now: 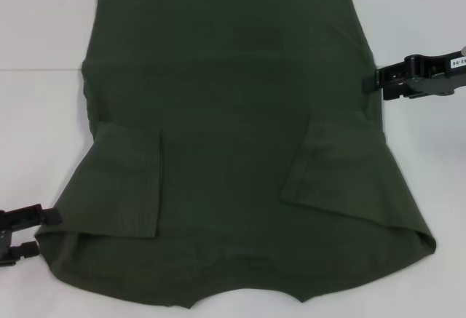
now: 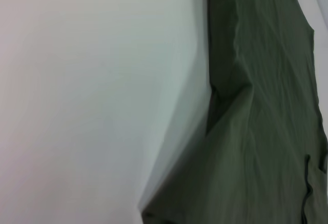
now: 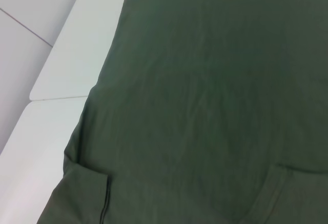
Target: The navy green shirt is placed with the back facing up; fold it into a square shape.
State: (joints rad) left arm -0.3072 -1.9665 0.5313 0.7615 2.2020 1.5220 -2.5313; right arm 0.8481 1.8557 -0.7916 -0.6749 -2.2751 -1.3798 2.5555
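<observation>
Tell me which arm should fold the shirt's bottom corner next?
Probably left. The left gripper sits at the shirt's near left corner; the right gripper is farther up its right edge.

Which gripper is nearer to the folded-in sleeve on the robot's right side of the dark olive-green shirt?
Right. The right gripper sits at the dark olive-green shirt's right edge, just beyond that folded-in sleeve. The left gripper is at the opposite, near-left edge.

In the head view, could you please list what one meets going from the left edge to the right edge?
Left gripper at the shirt's near-left edge → navy green shirt spread over the white table, with both sleeves folded in → right gripper at the shirt's right edge.
</observation>
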